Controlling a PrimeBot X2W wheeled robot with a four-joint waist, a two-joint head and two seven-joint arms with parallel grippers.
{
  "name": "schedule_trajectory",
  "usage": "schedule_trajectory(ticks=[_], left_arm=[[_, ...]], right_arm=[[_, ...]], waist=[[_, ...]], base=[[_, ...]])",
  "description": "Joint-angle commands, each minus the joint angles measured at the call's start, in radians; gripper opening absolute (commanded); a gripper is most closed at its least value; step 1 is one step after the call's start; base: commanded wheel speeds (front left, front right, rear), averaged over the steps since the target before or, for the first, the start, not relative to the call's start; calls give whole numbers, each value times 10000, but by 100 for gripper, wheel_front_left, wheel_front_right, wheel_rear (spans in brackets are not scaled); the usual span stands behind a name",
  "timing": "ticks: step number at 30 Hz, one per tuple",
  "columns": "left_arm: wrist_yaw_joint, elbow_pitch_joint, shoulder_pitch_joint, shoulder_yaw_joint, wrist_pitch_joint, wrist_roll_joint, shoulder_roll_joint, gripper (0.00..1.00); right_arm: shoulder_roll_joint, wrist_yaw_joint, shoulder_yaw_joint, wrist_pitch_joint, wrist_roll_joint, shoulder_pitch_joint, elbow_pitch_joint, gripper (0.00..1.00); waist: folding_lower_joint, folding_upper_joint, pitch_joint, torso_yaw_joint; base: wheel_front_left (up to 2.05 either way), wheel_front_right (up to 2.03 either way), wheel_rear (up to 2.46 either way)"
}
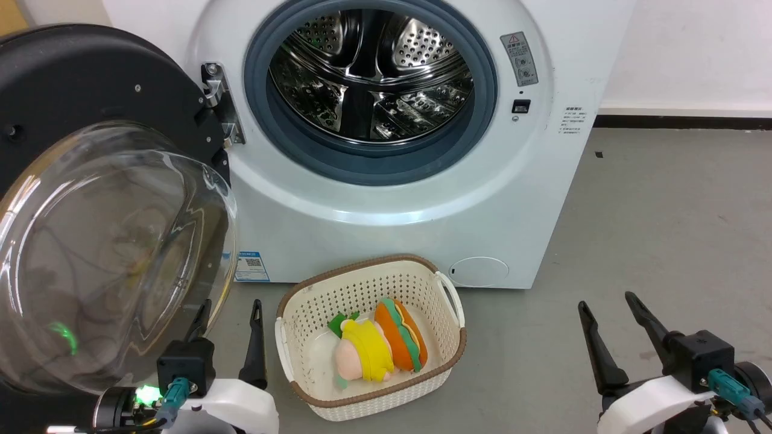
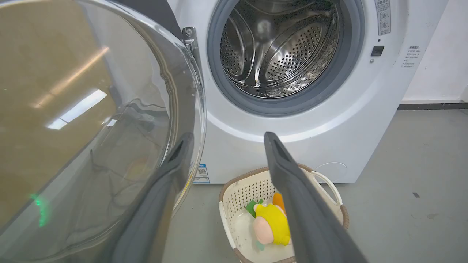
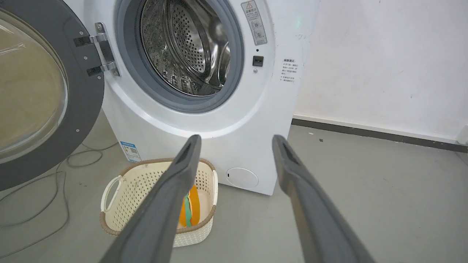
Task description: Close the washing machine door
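LAUNDRY ROOM: The washing machine door (image 1: 102, 241) stands swung wide open on its metal hinge (image 1: 220, 102) at the left of the white washing machine (image 1: 422, 199). Its glossy black rim and bulging glass bowl face the robot, and the perforated steel drum (image 1: 368, 72) lies exposed inside the grey rubber gasket (image 1: 374, 166). The left tool (image 1: 231, 307) hangs low just beside the door's lower edge, fingers spread and holding nothing. One finger overlaps the glass bowl's rim in the head and left wrist views, though contact cannot be told. The right tool (image 1: 606, 301), also spread and empty, hovers over the grey floor (image 1: 663, 241) at the machine's right, well apart from the door. On the floor in front of the washer, between the two tools, sits a cream plastic basket (image 1: 362, 283). In it a yellow plush toy (image 1: 365, 352) and an orange burger-like plush (image 1: 401, 340) lie side by side. A blue label (image 1: 251, 266) marks the machine's lower left front.
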Motion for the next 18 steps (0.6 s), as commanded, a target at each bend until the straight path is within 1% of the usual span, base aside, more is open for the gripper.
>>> schedule_trajectory(ticks=[1,2,3,4,10,18], left_arm=[[89,-23,-96,-29,-112,-60,4,100],[114,-26,-108,-42,-133,-57,4,49],[139,-33,-121,-54,-154,-56,4,14],[160,-38,-135,-67,-175,-57,4,0],[256,-171,-272,-96,-300,-64,9,0],[261,-691,-677,6,-467,-166,74,0]], right_arm=[[6,1,-56,-110,112,-60,19,100],[6,1,-75,-131,137,-66,22,100],[6,1,-96,-152,162,-71,23,100],[7,1,-115,-173,187,-75,25,100],[9,1,-243,-298,348,-98,38,100],[12,2,-438,-465,544,-136,64,100]], waist=[[0,0,6,7],[0,0,12,13],[0,0,18,22],[0,0,24,32],[0,0,66,140],[0,0,147,448]], base=[[0,0,0],[0,0,0],[0,0,0],[0,0,0],[0,0,0],[0,0,0]])
